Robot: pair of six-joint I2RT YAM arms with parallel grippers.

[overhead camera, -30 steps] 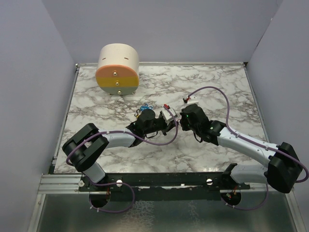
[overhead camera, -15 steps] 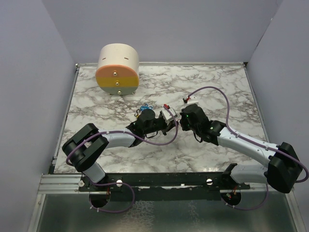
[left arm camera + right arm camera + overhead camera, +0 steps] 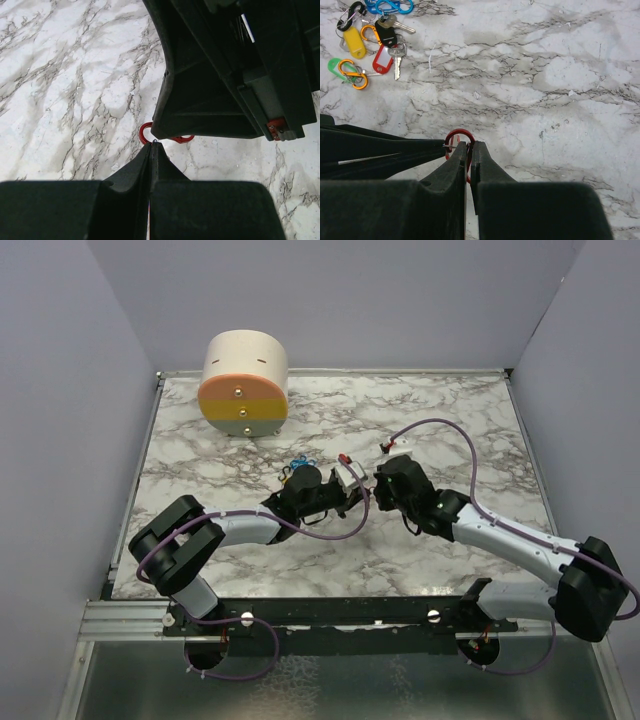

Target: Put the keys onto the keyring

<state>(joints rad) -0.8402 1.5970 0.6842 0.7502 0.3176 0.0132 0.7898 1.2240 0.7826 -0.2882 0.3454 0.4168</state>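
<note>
where the left arm [image 3: 240, 528] lies: low over the marble table [image 3: 200, 455], elbow folded by its base, forearm reaching toward the middle.
cylinder [image 3: 244, 385]: cream over orange, far left corner, well apart from both arms.
keys [image 3: 384, 34]: loose pile of coloured tags and clips on the marble, just beyond the left wrist.
left gripper [image 3: 151, 146]: fingers pressed together, tips at the red clip; whether they pinch it i cannot tell.
red clip [image 3: 458, 136]: between the two grippers.
right gripper [image 3: 469, 145]: fingers narrowed onto the red clip.
right arm [image 3: 500, 535]: stretched low from the right.
room: veined marble runs rightward to the wall [image 3: 590, 390].
</note>
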